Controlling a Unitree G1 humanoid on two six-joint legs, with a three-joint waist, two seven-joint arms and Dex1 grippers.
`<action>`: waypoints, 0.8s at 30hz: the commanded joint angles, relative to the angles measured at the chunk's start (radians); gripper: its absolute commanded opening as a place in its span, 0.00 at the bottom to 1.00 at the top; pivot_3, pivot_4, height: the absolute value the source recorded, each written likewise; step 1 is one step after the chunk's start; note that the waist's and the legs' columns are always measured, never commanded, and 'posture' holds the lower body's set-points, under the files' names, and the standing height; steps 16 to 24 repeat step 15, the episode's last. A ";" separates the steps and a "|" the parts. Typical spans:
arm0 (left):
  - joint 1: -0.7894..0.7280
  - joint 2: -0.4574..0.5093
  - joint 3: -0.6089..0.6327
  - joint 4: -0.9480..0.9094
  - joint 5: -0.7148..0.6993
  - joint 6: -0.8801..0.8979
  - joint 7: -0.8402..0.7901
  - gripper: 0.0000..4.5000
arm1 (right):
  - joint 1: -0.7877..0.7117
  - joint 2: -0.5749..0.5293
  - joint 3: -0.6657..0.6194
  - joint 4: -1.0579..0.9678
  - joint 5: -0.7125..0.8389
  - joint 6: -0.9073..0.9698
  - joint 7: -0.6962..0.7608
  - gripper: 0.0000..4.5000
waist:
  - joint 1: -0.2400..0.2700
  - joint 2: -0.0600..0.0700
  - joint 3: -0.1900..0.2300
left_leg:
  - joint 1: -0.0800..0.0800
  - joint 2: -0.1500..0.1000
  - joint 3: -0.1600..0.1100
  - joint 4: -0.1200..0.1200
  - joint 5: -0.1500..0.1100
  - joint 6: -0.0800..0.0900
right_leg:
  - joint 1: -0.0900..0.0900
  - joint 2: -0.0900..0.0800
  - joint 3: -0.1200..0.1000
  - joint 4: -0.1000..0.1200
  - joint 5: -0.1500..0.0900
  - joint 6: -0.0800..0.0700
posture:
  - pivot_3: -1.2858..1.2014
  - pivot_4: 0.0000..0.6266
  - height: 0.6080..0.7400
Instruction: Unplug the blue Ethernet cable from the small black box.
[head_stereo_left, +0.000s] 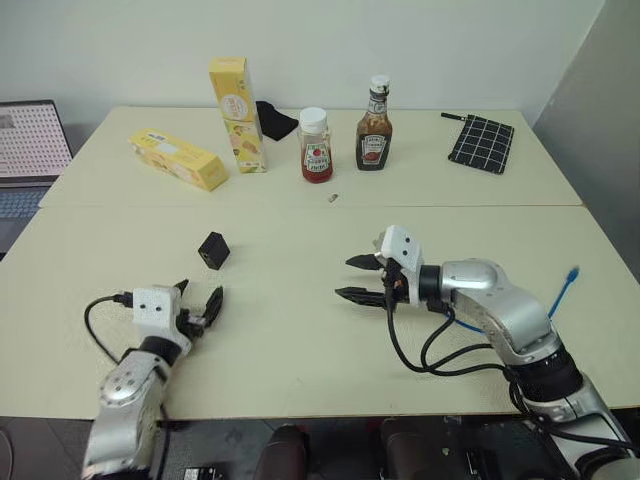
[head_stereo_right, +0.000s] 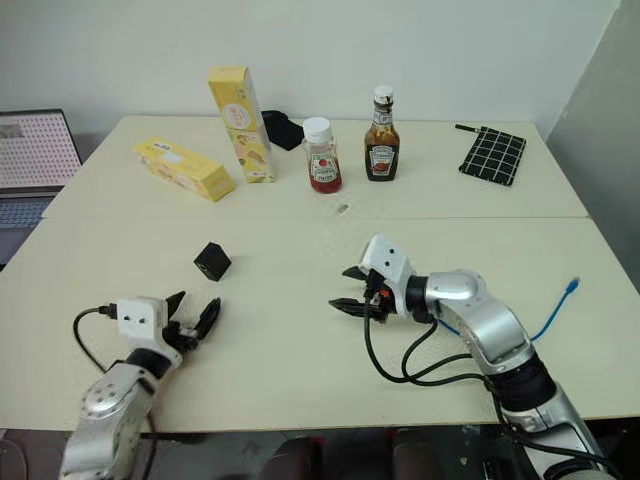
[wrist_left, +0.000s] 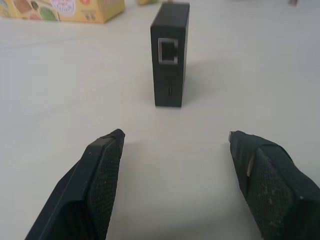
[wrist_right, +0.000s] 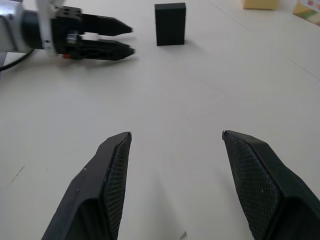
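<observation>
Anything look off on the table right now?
Nothing spilled or damaged. The small black box stands upright with its port empty. The blue Ethernet cable lies apart beside the right arm, running under it. A tiny loose piece lies near the ketchup bottle.

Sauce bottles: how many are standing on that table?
2. A small red ketchup bottle with a white cap stands at the far middle of the table. A taller dark-brown sauce bottle with a white cap stands just to its right, apart from it.

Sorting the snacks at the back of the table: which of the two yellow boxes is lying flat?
The yellow box nearer the laptop lies flat on its long side. The other yellow box, beside the ketchup bottle, stands upright.
</observation>
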 joint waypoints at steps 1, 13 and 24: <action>0.012 0.118 0.047 -0.155 -0.060 0.108 -0.090 0.79 | 0.012 -0.061 -0.093 -0.074 0.033 0.029 0.002 0.68 | 0.005 0.000 0.000 | 0.000 -0.001 0.000 0.000 0.000 0.000 | 0.001 0.001 -0.001 0.000 0.000 0.000 | 0.52 0.24 1.00; -0.018 0.393 0.195 -0.188 -0.211 0.283 -0.346 0.79 | -0.005 -0.268 -0.242 -0.038 0.135 0.102 0.118 0.68 | -0.007 0.000 0.000 | 0.001 0.000 0.002 -0.001 0.000 0.000 | 0.000 0.002 0.000 -0.001 0.000 0.000 | 0.52 0.24 1.00; -0.025 0.400 0.203 -0.172 -0.211 0.287 -0.354 0.79 | -0.010 -0.281 -0.243 -0.031 0.139 0.100 0.124 0.68 | -0.006 0.001 0.000 | 0.001 0.000 0.002 -0.001 0.000 0.000 | 0.000 0.002 0.000 -0.001 0.000 0.000 | 0.52 0.24 1.00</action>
